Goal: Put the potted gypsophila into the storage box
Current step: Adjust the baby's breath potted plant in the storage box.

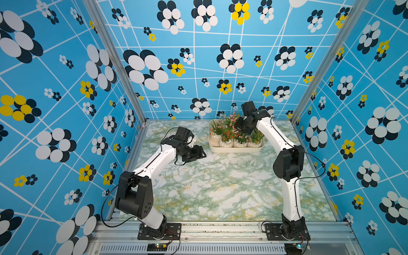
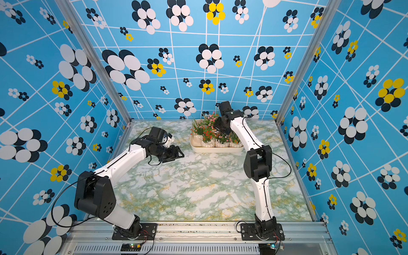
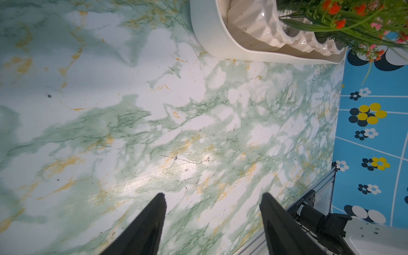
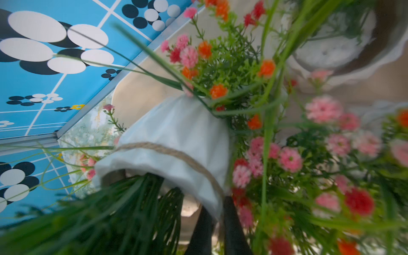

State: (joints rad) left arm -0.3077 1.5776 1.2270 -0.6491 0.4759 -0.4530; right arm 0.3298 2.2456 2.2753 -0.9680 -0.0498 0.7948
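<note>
**A:** In both top views, where do the plants sit?

**B:** The potted gypsophila (image 1: 227, 133) (image 2: 207, 135) are small white ribbed pots with green tufts and pink, red and orange blossoms. They crowd the shallow cream-white plastic storage box (image 1: 234, 150) (image 2: 216, 150) with rounded corners. It stands at the far edge of the green-veined marble-print table (image 1: 220, 187), right of the middle. No pot shows on the table outside the box, so I judge the task nearly done.

**A:** And the arms?

**B:** The right gripper (image 1: 238, 132) (image 2: 217, 130) reaches down into the blossoms over the box's far row, its jaws buried in leaves. The left gripper (image 1: 201, 154) (image 2: 180, 154) hangs over the table just beside the box's left short end. It is not touching the box and is probably parked clear of the other arm.

**A:** The left wrist view?

**B:** The left gripper (image 3: 213, 196) is spread wide with only bare table between its fingers, so it grasps nothing. The box's rim (image 3: 212, 33) shows, with a ribbed pot (image 3: 254, 22) inside.

**A:** The right wrist view?

**B:** The right gripper (image 4: 217, 212) is clenched on one of the potted gypsophila (image 4: 176, 132), a pot banded with brown twine (image 4: 176, 152). The two black fingers (image 4: 234, 227) pinch its rim wall. The pot hangs tilted, likely because a one-sided pinch lets it swing. Neighbouring blossoms press around it. Whether its base touches the box I cannot tell.
</note>
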